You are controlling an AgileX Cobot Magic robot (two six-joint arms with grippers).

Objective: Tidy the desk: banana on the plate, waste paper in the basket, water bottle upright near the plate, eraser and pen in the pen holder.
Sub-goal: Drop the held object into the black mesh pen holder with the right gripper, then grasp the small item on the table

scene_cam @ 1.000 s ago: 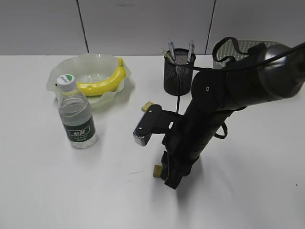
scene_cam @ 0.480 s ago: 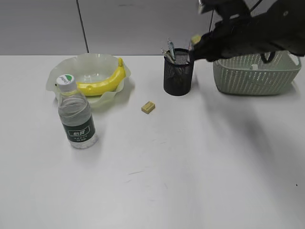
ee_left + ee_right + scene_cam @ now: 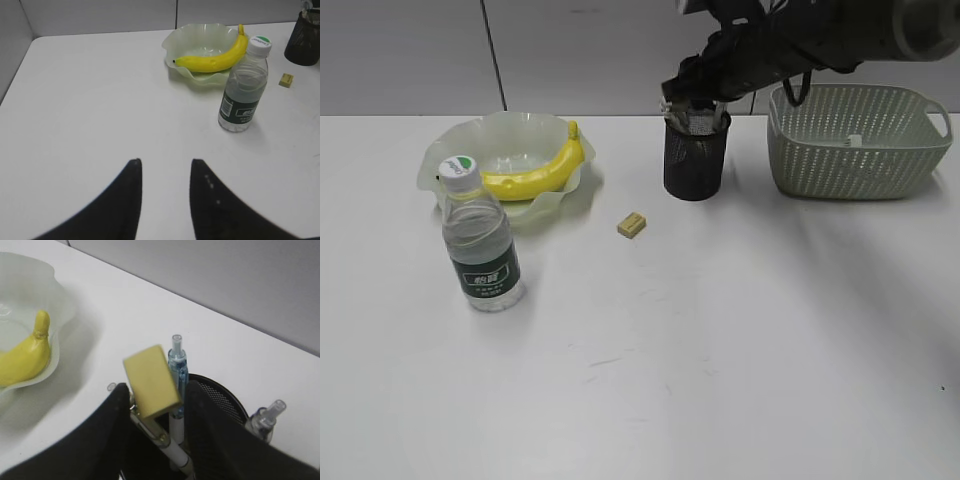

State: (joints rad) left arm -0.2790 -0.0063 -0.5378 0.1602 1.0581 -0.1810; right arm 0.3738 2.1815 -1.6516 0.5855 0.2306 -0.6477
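— Bottle (image 3: 480,248) first?
— Upright on the desk (image 3: 720,380), just before the plate (image 3: 455,150) holding the banana (image 3: 542,175). Left gripper (image 3: 165,175) spread, empty.
— Beyond?
— One eraser (image 3: 632,224) lies loose. Right gripper (image 3: 152,400), spread, has another eraser (image 3: 151,382) between its fingers above the pen holder (image 3: 694,160), pens inside. Basket (image 3: 860,150) far right.

The yellow banana (image 3: 542,172) lies in the green plate (image 3: 450,155). The bottle (image 3: 480,240) stands beside it. A small eraser (image 3: 632,224) lies on the desk (image 3: 720,350).

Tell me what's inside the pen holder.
Pens stand in the pen holder. An eraser sits between the right pincer fingers just above it. The holder's bottom is hidden.
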